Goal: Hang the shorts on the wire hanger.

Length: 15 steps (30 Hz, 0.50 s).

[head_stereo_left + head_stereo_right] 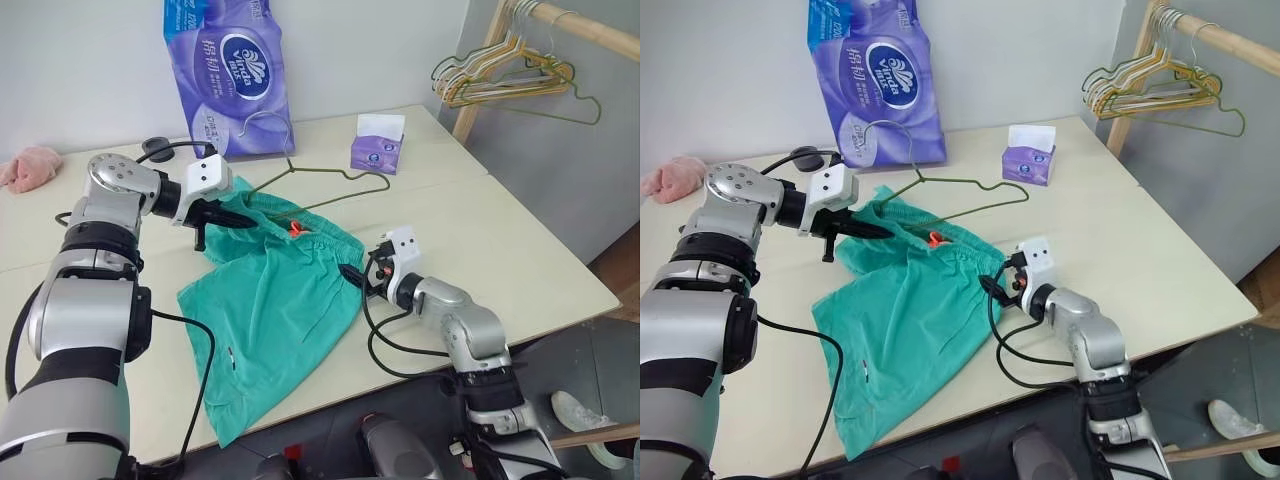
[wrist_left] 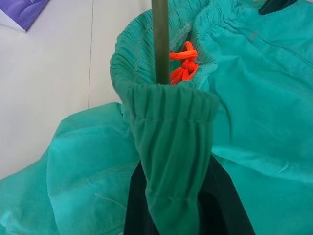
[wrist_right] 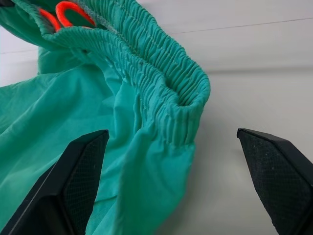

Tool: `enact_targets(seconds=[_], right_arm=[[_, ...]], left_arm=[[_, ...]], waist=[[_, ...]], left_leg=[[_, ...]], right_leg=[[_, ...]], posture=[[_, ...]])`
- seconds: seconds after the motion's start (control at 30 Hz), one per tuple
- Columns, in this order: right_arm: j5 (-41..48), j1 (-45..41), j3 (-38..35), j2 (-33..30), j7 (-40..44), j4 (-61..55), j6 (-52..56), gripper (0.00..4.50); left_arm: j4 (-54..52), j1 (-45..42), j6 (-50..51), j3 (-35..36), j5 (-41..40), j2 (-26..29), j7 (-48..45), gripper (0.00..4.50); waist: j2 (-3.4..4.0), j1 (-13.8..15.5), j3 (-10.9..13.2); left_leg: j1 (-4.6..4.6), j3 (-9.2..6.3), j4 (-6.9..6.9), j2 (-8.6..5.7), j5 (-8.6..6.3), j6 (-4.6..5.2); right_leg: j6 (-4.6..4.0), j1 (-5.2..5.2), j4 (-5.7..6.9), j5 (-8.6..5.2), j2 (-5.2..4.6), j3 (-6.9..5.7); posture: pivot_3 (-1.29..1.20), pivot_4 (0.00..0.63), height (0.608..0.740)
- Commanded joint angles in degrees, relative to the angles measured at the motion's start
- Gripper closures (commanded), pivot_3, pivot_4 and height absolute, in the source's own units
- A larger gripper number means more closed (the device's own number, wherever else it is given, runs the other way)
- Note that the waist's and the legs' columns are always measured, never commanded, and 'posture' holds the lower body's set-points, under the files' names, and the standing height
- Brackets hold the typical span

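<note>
Cream table (image 1: pixel 520 250) against a pale wall. Upper centre of frame: purple tissue pack (image 1: pixel 232 75), small purple box (image 1: pixel 377 143); pink cloth (image 1: pixel 30 167) far left; bunched hangers on wooden rail (image 1: pixel 505 75) upper right. Shorts (image 1: pixel 270 310) lie mid-frame, one leg over the near edge. Wire hanger (image 1: pixel 330 183) runs into the waistband. Left gripper (image 1: pixel 238 221), reaching from the left, is clamped on the waistband. Right gripper (image 1: pixel 353 273), low at right, fingers spread wide at the waistband's other end, holding nothing.

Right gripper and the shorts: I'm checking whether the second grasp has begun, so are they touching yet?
Apart. In the right wrist view the open right gripper has a clear gap on both sides of the waistband of the shorts.
</note>
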Motion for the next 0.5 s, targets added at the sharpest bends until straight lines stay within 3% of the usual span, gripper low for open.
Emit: enact_targets(seconds=[0.03,0.07,0.17,0.5], right_arm=[[0.7,-2.9,-0.2,0.7,1.2,3.5,-4.6,0.02],[0.9,-3.5,-0.5,1.0,1.1,4.3,-5.3,0.02],[1.1,-4.6,-0.3,1.8,1.2,5.6,-7.1,0.57],[-2.5,1.3,1.5,1.2,-4.4,0.0,-7.3,4.03]], left_arm=[[-2.4,0.2,-0.3,1.0,-1.2,0.9,-0.4,4.50],[-2.5,0.5,-0.2,1.0,-1.3,0.9,-0.4,4.50],[-3.1,1.6,-0.4,1.0,-1.5,0.9,-0.5,4.50],[-4.3,2.9,-0.4,1.2,-2.4,1.1,-1.0,4.50]], waist=[[0.00,-0.1,0.0],[0.00,-0.2,0.0],[0.00,-0.4,0.0],[-0.04,-0.4,-0.1]], left_leg=[[0.00,0.00,0.00,0.02,0.00,0.00],[0.00,-0.01,0.00,0.02,0.00,0.00],[0.00,-0.01,0.00,0.02,0.00,0.00],[0.00,-0.03,0.00,0.01,0.00,-0.01]], right_leg=[[0.00,-0.01,0.02,0.00,0.00,0.00],[0.00,-0.02,0.04,0.00,-0.01,-0.01],[0.00,-0.03,0.06,0.00,-0.05,-0.02],[0.00,-0.04,0.09,0.00,-0.09,-0.05]], posture=[[-0.27,0.053,0.740],[-0.26,0.052,0.740],[-0.26,0.052,0.740],[-0.26,0.060,0.740]])
